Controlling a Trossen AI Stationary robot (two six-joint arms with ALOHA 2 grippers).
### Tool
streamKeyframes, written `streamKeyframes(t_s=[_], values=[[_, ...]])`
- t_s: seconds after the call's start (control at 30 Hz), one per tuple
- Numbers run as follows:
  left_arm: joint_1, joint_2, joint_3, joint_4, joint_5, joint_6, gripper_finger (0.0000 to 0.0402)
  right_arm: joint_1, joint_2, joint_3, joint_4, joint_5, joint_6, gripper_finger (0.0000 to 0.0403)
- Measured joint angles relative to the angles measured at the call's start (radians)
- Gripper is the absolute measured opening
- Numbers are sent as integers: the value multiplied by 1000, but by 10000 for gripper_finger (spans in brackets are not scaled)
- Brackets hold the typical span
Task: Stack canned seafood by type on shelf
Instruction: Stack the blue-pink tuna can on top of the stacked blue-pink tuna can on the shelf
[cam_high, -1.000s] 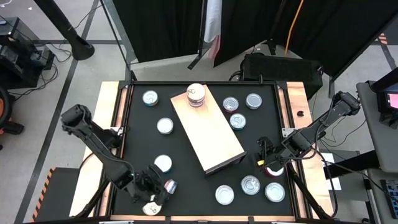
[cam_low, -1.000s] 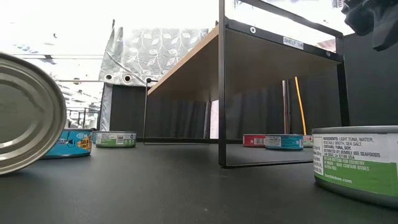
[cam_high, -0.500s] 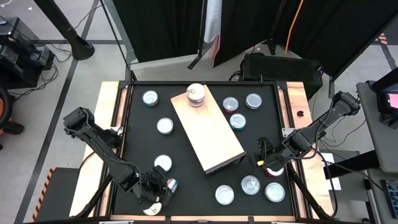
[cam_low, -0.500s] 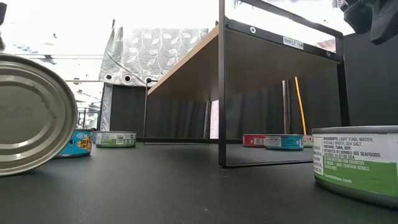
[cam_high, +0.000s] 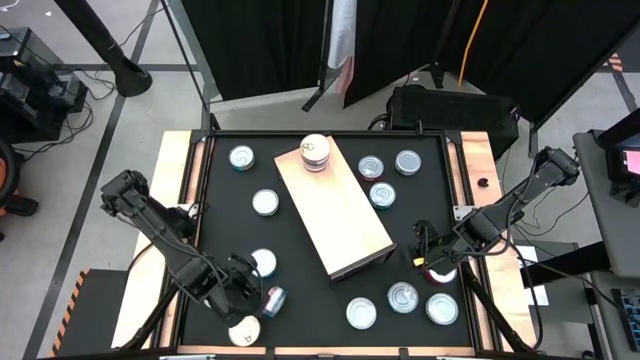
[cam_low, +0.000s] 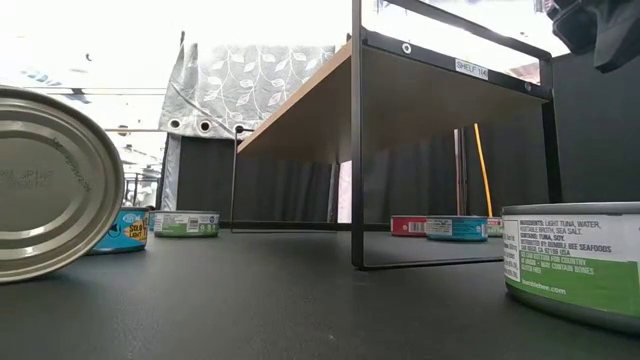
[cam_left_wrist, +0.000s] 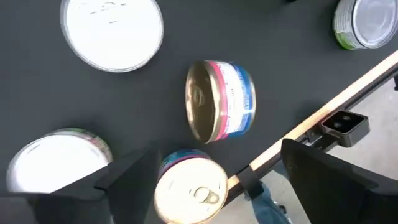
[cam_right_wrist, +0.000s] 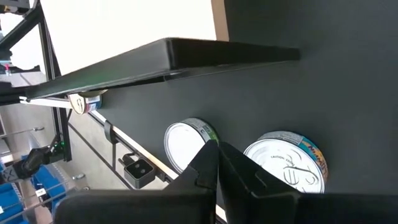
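We judge the task barely begun: one small round tin stack (cam_high: 315, 152) sits on the pale wooden shelf board (cam_high: 340, 215), other tins scattered on the tabletop; left gripper (cam_high: 243, 293) spread empty over a tipped pink-and-blue tin (cam_left_wrist: 222, 101), right gripper (cam_high: 428, 256) closed, empty.

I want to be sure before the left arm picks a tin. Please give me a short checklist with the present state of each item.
1. Left pincer open: ok, fingers apart.
2. Left pincer empty: ok, nothing between the fingers.
3. Tipped tin ready to grasp: not ok, it lies on its side, not upright.
4. Gold-top tin under the pincer, upright: ok.
5. Shelf has free space: ok, only one stack at its far end.
6. Right pincer out of the way: ok, shut, near the shelf's right corner.
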Motion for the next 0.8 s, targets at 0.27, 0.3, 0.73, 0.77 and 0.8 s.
streamKeyframes(t_s=[0.27,0.3,0.73,0.77,0.8], values=[[-2,96,0,98,-21,18,360,0,0,0,1,-2,19,4],[-2,105,0,111,-30,26,368,0,0,0,1,-3,19,4],[-1,216,0,160,-34,111,399,-7,-2,0,0,-29,17,4],[-1,225,0,171,-35,111,399,-7,-2,0,0,-29,17,4],[-1,236,0,177,-34,111,399,-7,-2,0,-1,-29,17,4]])
